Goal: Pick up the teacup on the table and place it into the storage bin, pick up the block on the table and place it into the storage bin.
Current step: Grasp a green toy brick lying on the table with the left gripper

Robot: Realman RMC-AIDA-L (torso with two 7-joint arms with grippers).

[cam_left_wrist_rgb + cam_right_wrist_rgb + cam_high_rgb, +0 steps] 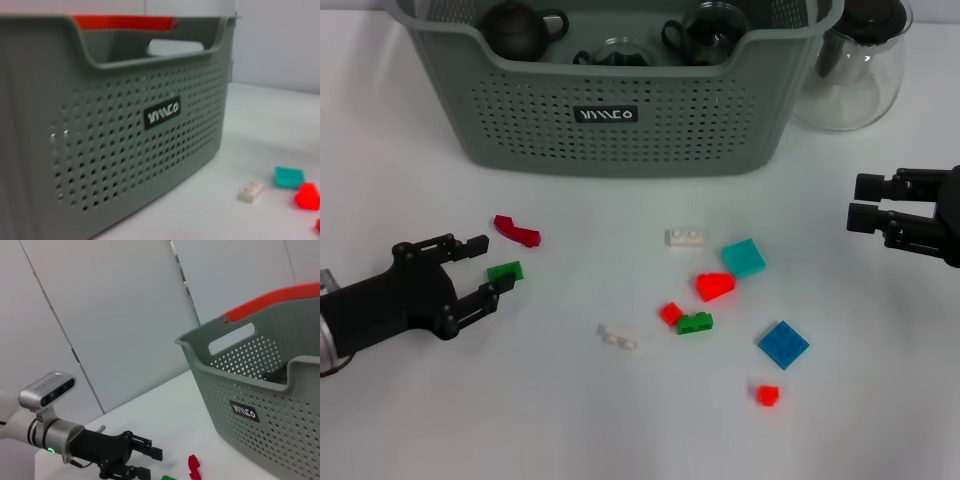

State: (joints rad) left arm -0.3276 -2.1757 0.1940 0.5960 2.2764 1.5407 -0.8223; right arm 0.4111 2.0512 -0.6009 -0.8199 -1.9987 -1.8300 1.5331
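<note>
The grey-green storage bin (610, 110) stands at the back of the table and also fills the left wrist view (125, 130). A dark teacup (705, 30) sits inside it beside a dark teapot (520, 28). My left gripper (492, 264) is open low over the table at the left, one fingertip at a small green block (505, 270), without closing on it. The right wrist view shows this gripper (147, 463) from afar. My right gripper (865, 202) hovers at the right, open and holding nothing.
Loose blocks lie on the white table: a red curved one (517, 232), white (685, 238), teal (744, 257), red (715, 286), green (696, 323), blue (783, 344) and small red (767, 394). A clear glass pitcher (850, 70) stands right of the bin.
</note>
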